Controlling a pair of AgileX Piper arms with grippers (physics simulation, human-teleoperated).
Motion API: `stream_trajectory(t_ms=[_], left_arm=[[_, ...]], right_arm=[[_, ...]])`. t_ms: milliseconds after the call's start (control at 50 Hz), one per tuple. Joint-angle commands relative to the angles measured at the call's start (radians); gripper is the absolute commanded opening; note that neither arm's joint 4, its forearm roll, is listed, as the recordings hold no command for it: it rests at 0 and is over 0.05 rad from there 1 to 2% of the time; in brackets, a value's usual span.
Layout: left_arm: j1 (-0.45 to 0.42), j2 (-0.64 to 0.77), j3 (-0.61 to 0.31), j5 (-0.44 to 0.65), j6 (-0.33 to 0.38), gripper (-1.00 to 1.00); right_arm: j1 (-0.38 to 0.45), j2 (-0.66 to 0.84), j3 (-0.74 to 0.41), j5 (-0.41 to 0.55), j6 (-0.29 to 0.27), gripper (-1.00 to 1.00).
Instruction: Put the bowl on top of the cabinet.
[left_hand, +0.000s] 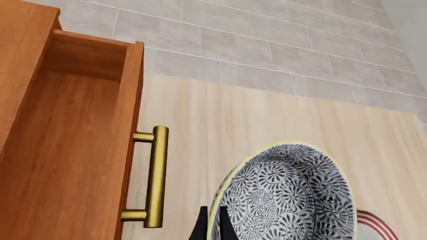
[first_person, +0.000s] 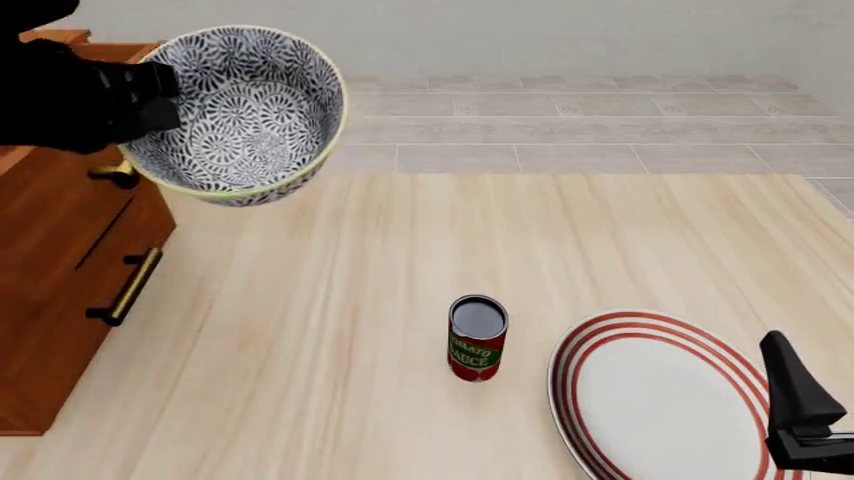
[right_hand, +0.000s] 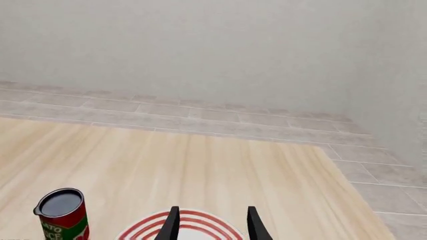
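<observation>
Cabinet (first_person: 54, 290), reddish-brown, brass handles, top drawer (left_hand: 73, 150) pulled out, nothing inside. I've got the bowl (first_person: 247, 105), floral grey-blue, yellow-green rim, empty, pinched by my left gripper (left_hand: 212, 225) in the air beside the cabinet. Right gripper (right_hand: 212, 222) spread, holding nothing, above the plate (first_person: 661, 400), well clear of the cabinet.

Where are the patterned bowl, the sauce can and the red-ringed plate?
bowl (first_person: 247, 105): front view, inner floor.
sauce can (first_person: 475, 352): front view, label side.
plate (first_person: 661, 400): front view, white centre.
</observation>
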Motion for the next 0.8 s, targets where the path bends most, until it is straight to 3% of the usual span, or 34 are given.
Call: stream_trajectory(t_ms=[20, 800], left_arm=[[0.061, 0.040, -0.098, 0.051, 0.000, -1.00], [0.197, 0.090, -0.332, 0.188, -0.014, -1.00]], right_arm=[[0.004, 0.001, 0.001, 0.003, -0.005, 1.00], [0.004, 0.000, 0.000, 0.003, -0.003, 1.00]])
